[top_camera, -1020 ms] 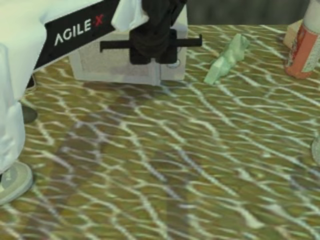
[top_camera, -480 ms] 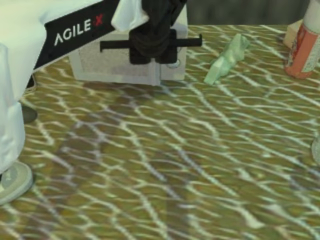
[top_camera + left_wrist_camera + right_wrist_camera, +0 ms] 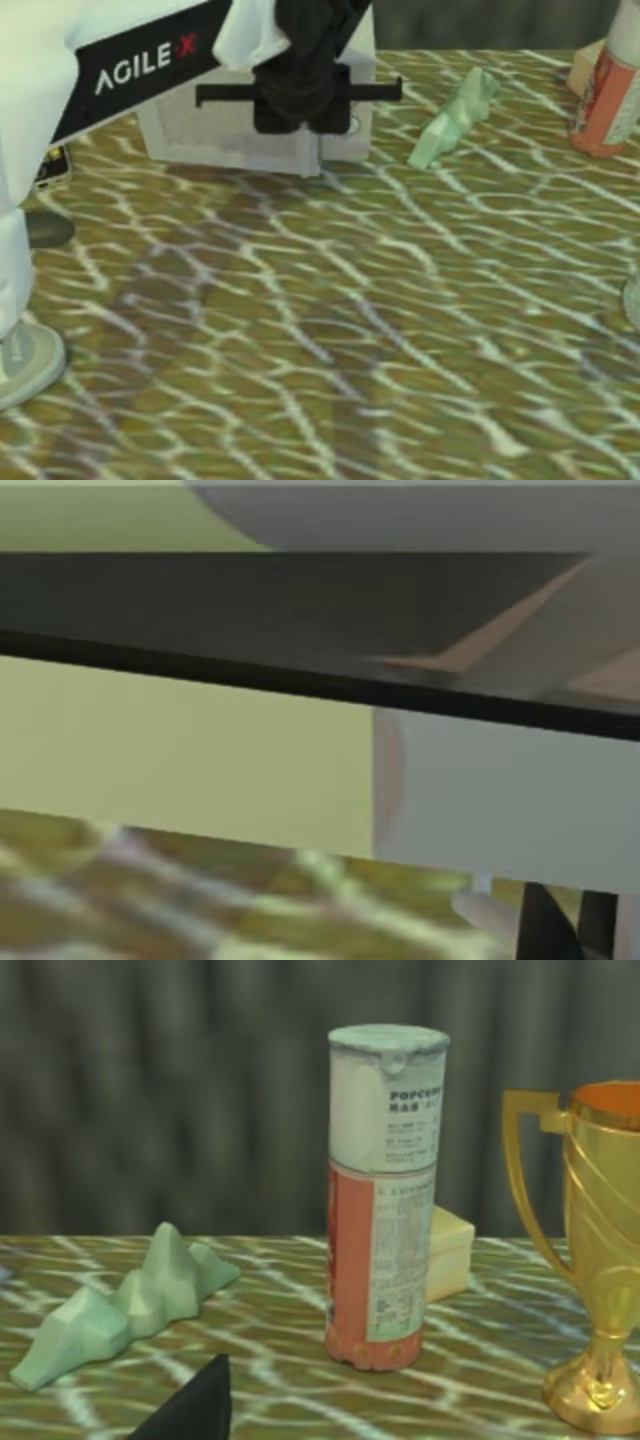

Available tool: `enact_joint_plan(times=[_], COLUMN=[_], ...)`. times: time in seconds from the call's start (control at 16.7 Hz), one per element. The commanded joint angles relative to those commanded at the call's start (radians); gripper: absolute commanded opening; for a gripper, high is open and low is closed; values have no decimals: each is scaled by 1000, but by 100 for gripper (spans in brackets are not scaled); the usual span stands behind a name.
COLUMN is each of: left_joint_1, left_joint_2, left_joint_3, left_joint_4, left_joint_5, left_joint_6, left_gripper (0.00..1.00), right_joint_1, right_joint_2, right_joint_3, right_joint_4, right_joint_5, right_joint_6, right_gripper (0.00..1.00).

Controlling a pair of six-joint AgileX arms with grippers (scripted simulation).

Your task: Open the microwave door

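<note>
Left gripper [image 3: 300,95] at the microwave front; grip state cannot be determined.

The small boxy cream-white microwave [image 3: 175,125] sits at the back of the table, just left of centre. Its flat cream-white door [image 3: 225,130] likely swings stiffly as a rigid hinged panel; hold its free edge beside the knob panel. The patterned olive tabletop [image 3: 350,330] is flat, with a dark curtain behind. Right arm parked.

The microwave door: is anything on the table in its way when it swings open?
Nothing visible: the patterned tabletop before the cream-white microwave door is bare. The pale green jagged lump lies off to the right. The left gripper hangs over the door's front.
</note>
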State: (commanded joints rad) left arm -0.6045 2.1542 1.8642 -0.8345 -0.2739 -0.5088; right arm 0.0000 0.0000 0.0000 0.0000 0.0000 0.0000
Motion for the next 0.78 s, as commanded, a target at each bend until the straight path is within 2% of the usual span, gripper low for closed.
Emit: enact_joint_plan(times=[0.24, 0.78], left_joint_1=[7, 7], left_joint_2=[-56, -59], left_joint_3=[-78, -80], left_joint_4=[45, 48], left_joint_5=[22, 22], left_joint_6=[54, 55], left_gripper=[0, 0], right_joint_1=[0, 0], right_joint_2=[0, 0], right_joint_3=[0, 0], right_joint_4=[0, 0], right_joint_5=[0, 0], right_joint_6=[0, 0], right_gripper=[100, 100])
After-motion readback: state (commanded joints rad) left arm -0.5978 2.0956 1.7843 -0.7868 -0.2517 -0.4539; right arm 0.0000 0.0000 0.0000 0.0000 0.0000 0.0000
